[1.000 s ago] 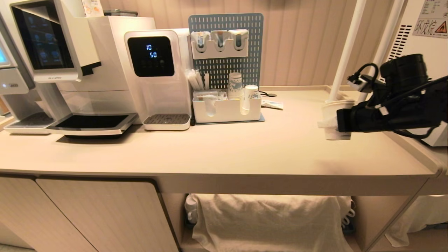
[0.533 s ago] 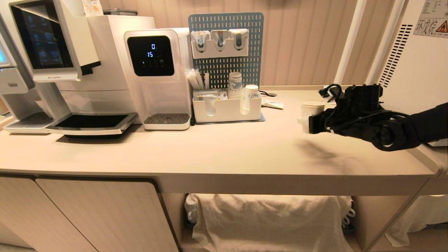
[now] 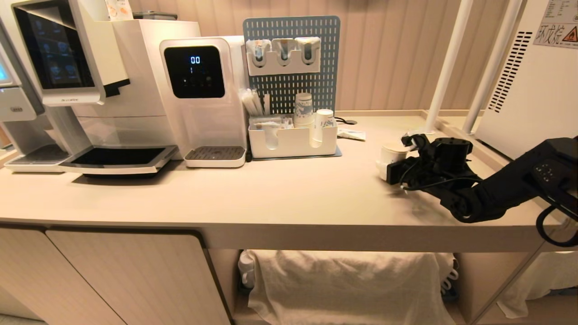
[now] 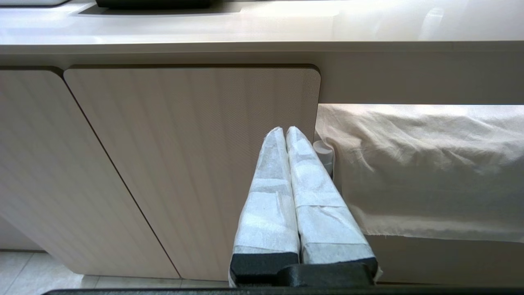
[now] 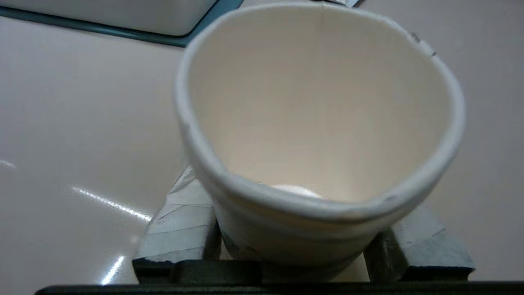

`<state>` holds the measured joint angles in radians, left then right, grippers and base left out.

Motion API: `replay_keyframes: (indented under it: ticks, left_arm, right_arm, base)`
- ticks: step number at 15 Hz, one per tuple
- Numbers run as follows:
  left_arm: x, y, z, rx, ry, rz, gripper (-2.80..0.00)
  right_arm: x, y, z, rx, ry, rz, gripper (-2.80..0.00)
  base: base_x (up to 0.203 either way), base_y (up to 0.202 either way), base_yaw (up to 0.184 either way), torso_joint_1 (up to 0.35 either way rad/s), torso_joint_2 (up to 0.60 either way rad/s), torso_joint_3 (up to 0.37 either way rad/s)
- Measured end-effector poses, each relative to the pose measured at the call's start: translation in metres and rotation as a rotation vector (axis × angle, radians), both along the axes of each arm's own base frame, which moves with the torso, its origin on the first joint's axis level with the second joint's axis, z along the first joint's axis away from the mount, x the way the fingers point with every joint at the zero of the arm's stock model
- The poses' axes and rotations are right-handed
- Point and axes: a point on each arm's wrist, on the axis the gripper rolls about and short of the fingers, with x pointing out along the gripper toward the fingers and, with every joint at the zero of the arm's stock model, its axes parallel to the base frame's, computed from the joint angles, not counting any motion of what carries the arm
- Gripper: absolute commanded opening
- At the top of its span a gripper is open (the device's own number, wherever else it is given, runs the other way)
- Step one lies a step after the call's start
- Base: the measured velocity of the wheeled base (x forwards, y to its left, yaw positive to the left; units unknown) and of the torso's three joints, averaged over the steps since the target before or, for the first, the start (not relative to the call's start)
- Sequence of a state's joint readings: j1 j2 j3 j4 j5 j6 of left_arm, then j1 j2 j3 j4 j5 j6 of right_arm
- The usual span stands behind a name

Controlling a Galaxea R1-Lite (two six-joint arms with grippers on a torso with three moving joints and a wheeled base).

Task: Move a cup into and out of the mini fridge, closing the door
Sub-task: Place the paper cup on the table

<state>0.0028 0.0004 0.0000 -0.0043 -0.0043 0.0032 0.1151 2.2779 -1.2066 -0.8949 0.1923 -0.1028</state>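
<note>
The cup point(image 3: 389, 153), a small white paper one, stands upright on the counter point(image 3: 289, 198) right of centre. My right gripper point(image 3: 386, 169) reaches in from the right, low over the counter, shut on the cup. In the right wrist view the cup point(image 5: 319, 123) sits between the two taped fingers point(image 5: 180, 229), its rim slightly squashed and its inside empty. The mini fridge point(image 3: 528, 85) shows only as a white vented wall at the far right; its door is out of view. My left gripper point(image 4: 285, 132) hangs shut and empty in front of the cabinet below the counter.
A white organiser tray point(image 3: 292, 141) with stacked cups stands before a blue pegboard point(image 3: 291, 63) at the back. A water dispenser point(image 3: 203, 99) and coffee machine point(image 3: 104, 90) fill the left. Two white poles point(image 3: 445, 72) rise at the right. A cloth point(image 3: 347, 284) hangs under the counter.
My right arm has swung down and to the left with the cup, from up at the right edge to low over the counter. The left arm has not moved.
</note>
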Motion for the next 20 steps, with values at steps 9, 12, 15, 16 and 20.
replay_keyframes:
  ticks: [9, 12, 15, 16, 20]
  left_arm:
    - [0.0, 0.0, 0.0, 0.0, 0.0, 0.0, -2.8]
    - [0.0, 0.0, 0.0, 0.0, 0.0, 0.0, -2.8]
    - [0.0, 0.0, 0.0, 0.0, 0.0, 0.0, -2.8]
    - [0.0, 0.0, 0.0, 0.0, 0.0, 0.0, -2.8]
    - [0.0, 0.0, 0.0, 0.0, 0.0, 0.0, -2.8]
  right_arm:
    - [-0.009, -0.005, -0.003, 0.001, 0.016, -0.001, 0.0]
    - [-0.029, -0.013, 0.023, -0.002, 0.034, 0.0, 0.0]
    - [-0.068, -0.018, 0.044, -0.008, 0.086, 0.014, -2.8]
    - [-0.082, -0.02, 0.051, -0.009, 0.098, 0.015, -2.8]
    - [-0.153, -0.026, 0.088, -0.012, 0.177, 0.038, -2.8]
  base:
    - [0.0, 0.0, 0.0, 0.0, 0.0, 0.0]
    - [0.0, 0.0, 0.0, 0.0, 0.0, 0.0]
    - [0.0, 0.0, 0.0, 0.0, 0.0, 0.0]
    - [0.0, 0.0, 0.0, 0.0, 0.0, 0.0]
    - [0.0, 0.0, 0.0, 0.0, 0.0, 0.0]
